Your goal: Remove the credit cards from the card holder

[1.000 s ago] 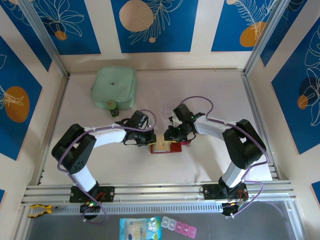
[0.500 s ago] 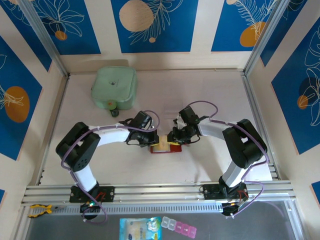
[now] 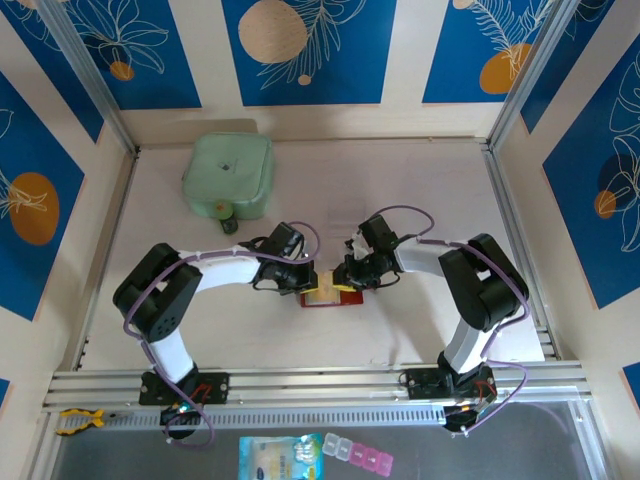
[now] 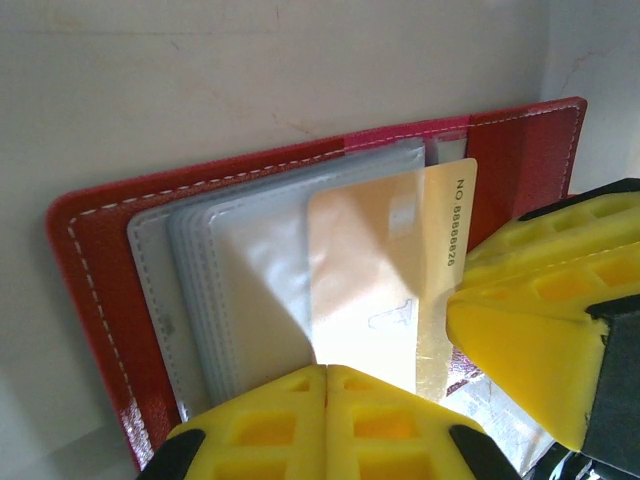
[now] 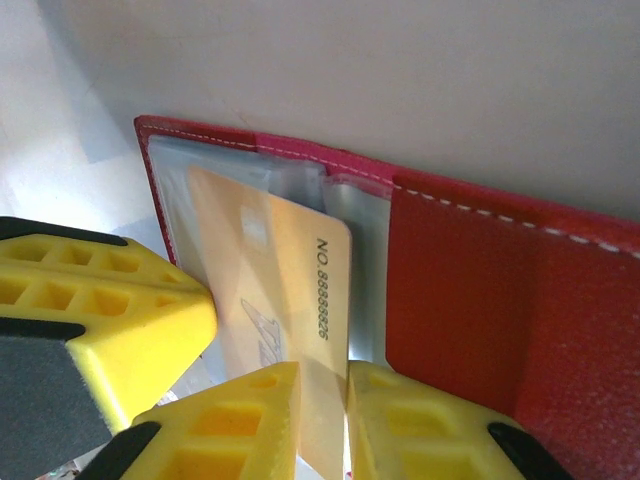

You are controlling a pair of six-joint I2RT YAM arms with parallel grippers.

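Pale tabletop [image 3: 420,190] between blue leaf-print walls | red card holder [image 3: 322,302] lying open at centre, grey pockets up | gold card [image 4: 385,250] partly out of a pocket | left fingers [image 4: 330,425] closed together, pinching the gold card | right fingers [image 5: 355,405] closing on the gold card's edge | mint-green case [image 3: 228,175] well apart, far left.

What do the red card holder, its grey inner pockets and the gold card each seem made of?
The card holder looks like smooth leather or an imitation, with pale stitching along its edge. The inner pockets seem to be thin translucent plastic, stacked in sheets. The gold card appears to be stiff plastic with a glossy metallic face that catches glare.
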